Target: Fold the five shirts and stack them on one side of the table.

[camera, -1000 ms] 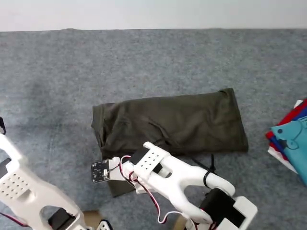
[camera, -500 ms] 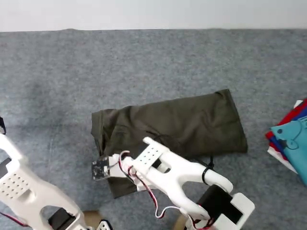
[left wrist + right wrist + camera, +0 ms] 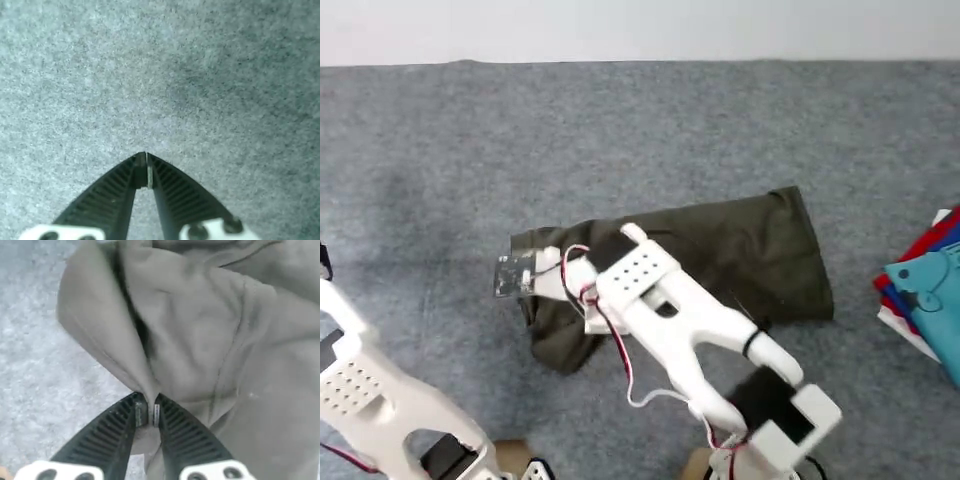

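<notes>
— Olive shirt (image 3: 750, 255) is lying across the worktop (image 3: 620, 130), long axis running sideways. Nearer gripper?
— Right gripper (image 3: 147, 412) is pinching its left end; left gripper (image 3: 145, 170), pressed together, is hovering well apart.

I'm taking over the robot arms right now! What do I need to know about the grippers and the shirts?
Right gripper: shut, pinching a fold at the olive shirt's edge; the shirt lies partly folded mid-table.
Left gripper: shut, empty, over bare table.
Done: a pile of coloured shirts sits at the table's right edge; how many, I cannot tell.
Left: finish folding the olive shirt and add it to the pile.
</notes>
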